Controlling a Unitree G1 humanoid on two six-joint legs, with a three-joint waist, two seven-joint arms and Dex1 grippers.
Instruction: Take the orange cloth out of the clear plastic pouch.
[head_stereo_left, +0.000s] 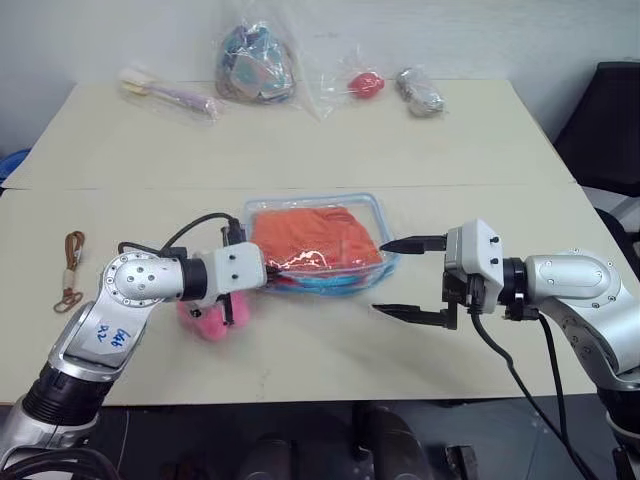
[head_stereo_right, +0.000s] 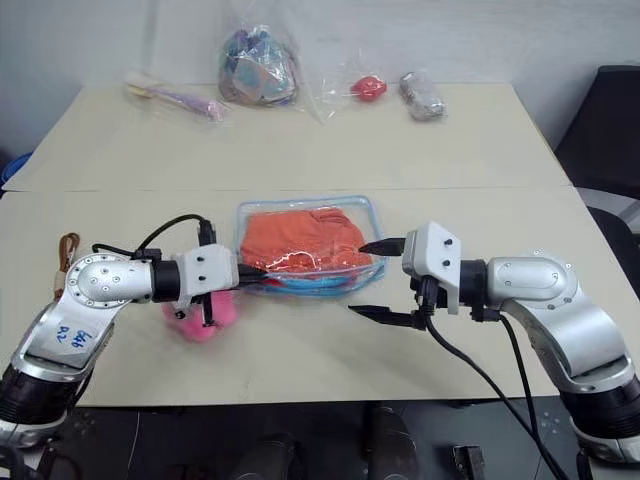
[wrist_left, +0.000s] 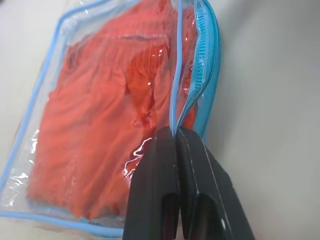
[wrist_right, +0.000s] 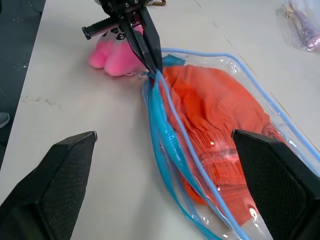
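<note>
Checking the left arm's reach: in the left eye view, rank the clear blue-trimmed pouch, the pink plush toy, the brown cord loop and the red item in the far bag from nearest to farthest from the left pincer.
1. Clear blue-trimmed plastic pouch, pinched by the left pincer.
2. Pink plush toy, just beneath the wrist.
3. Brown cord loop, at the table's left edge.
4. Red item in the far bag, back right.

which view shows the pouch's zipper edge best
The left wrist view: the clear plastic pouch has its blue zipper edge close up, pinched by the left gripper. The right wrist view shows it longer; head views show it small.
</note>
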